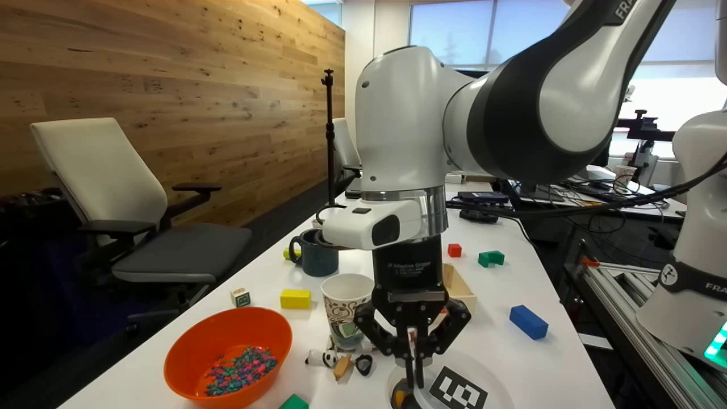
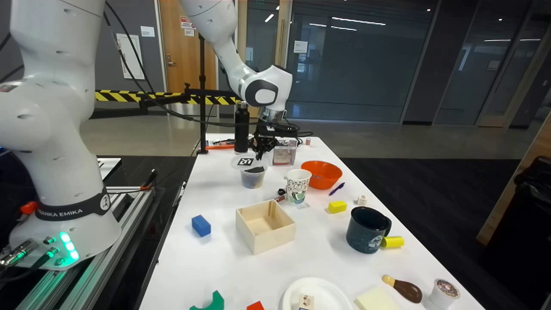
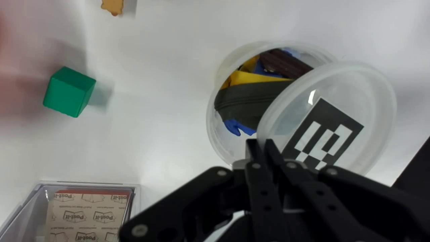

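Note:
My gripper [image 3: 260, 143] is shut on the rim of a round translucent lid [image 3: 376, 111] bearing a black-and-white marker. In both exterior views the lid [image 1: 485, 372] [image 2: 236, 162] is at my fingertips. The lid overlaps one side of a clear round tub [image 3: 212, 127] from above. Whether it touches the tub's rim I cannot tell. The tub [image 2: 252, 181] stands open on the white table with a dark green item [image 3: 248, 99], yellow pieces [image 3: 250, 77], a dark brown piece [image 3: 282, 62] and blue pieces inside. The lid hides part of these contents.
A green block [image 3: 69, 92] and a clear box with a Post-it pack [image 3: 84, 215] lie near the tub. An orange bowl [image 1: 227, 324], a paper cup [image 1: 341, 292], a wooden box [image 2: 271, 241], a blue block [image 2: 201, 226] and a dark mug [image 2: 366, 232] also stand on the table.

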`<state>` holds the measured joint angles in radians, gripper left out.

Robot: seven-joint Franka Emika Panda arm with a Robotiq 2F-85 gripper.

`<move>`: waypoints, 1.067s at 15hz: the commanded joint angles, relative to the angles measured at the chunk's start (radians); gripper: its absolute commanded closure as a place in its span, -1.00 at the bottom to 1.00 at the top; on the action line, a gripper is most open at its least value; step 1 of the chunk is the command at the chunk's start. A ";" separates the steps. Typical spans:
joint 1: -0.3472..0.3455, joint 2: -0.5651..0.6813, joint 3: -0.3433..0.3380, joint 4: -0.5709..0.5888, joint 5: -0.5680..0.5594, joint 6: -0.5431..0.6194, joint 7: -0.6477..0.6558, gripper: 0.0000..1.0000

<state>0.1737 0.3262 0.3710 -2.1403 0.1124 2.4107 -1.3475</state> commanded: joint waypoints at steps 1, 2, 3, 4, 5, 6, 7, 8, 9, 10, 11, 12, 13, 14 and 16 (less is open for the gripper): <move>0.006 0.044 -0.005 0.063 -0.021 -0.042 -0.029 0.97; 0.006 0.052 -0.005 0.072 -0.023 -0.044 -0.033 0.97; 0.007 0.059 -0.006 0.081 -0.025 -0.047 -0.034 0.97; 0.006 0.066 -0.006 0.089 -0.025 -0.051 -0.037 0.97; 0.005 0.070 -0.007 0.097 -0.026 -0.056 -0.040 0.97; 0.005 0.072 -0.009 0.103 -0.029 -0.059 -0.041 0.97; 0.005 0.073 -0.012 0.107 -0.031 -0.062 -0.041 0.97; 0.004 0.074 -0.014 0.112 -0.031 -0.064 -0.043 0.97; 0.003 0.075 -0.016 0.115 -0.032 -0.066 -0.043 0.97; 0.003 0.075 -0.018 0.117 -0.033 -0.066 -0.045 0.97; 0.002 0.075 -0.020 0.119 -0.032 -0.068 -0.046 0.97; 0.001 0.074 -0.022 0.120 -0.032 -0.069 -0.047 0.97; 0.001 0.074 -0.023 0.119 -0.031 -0.069 -0.048 0.97; 0.000 0.074 -0.025 0.118 -0.030 -0.068 -0.049 0.97; -0.002 0.074 -0.025 0.114 -0.026 -0.065 -0.050 0.97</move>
<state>0.1736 0.3917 0.3493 -2.0450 0.1053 2.3716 -1.3842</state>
